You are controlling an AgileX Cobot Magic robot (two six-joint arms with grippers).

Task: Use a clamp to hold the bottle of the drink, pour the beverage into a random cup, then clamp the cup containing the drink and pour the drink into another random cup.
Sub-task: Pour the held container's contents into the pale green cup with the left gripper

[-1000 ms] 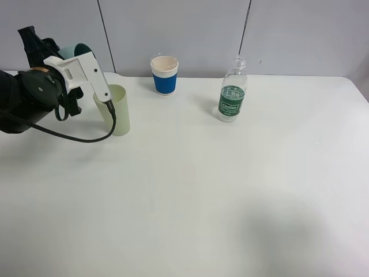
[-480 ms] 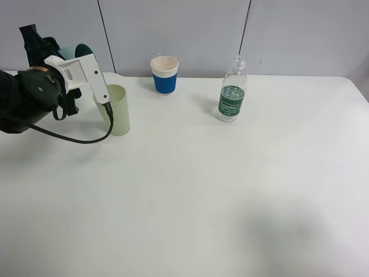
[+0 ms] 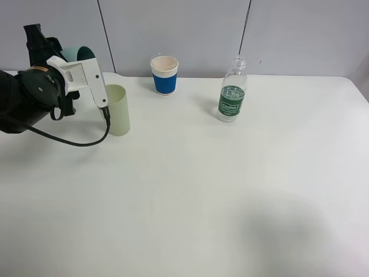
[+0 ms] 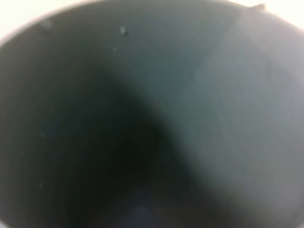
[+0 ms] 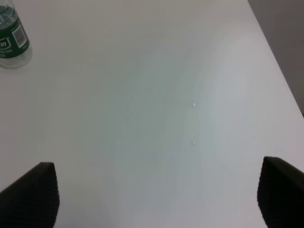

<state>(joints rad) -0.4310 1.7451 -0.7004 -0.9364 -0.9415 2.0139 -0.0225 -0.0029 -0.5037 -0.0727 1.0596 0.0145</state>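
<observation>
My left gripper [image 3: 64, 60] is shut on a teal cup [image 3: 79, 52], held raised at the table's back left, just behind a pale green cup [image 3: 119, 111]. The left wrist view looks straight into the teal cup's dark inside [image 4: 152, 114], which has a few droplets on the wall. A clear bottle with a green label [image 3: 232, 92] stands uncapped at the back, right of centre; it also shows in the right wrist view [image 5: 11, 39]. A blue cup with a white rim [image 3: 165, 75] stands at the back centre. My right gripper [image 5: 154, 192] is open over bare table.
The white table [image 3: 202, 190] stretches from the cups to the front edge. A black cable [image 3: 81, 141] loops from the left arm beside the pale green cup. A grey panelled wall stands behind the table.
The left wrist and its white camera mount have turned slightly in place beside the pale green cup. The cups on the table and the bottle have not moved.
</observation>
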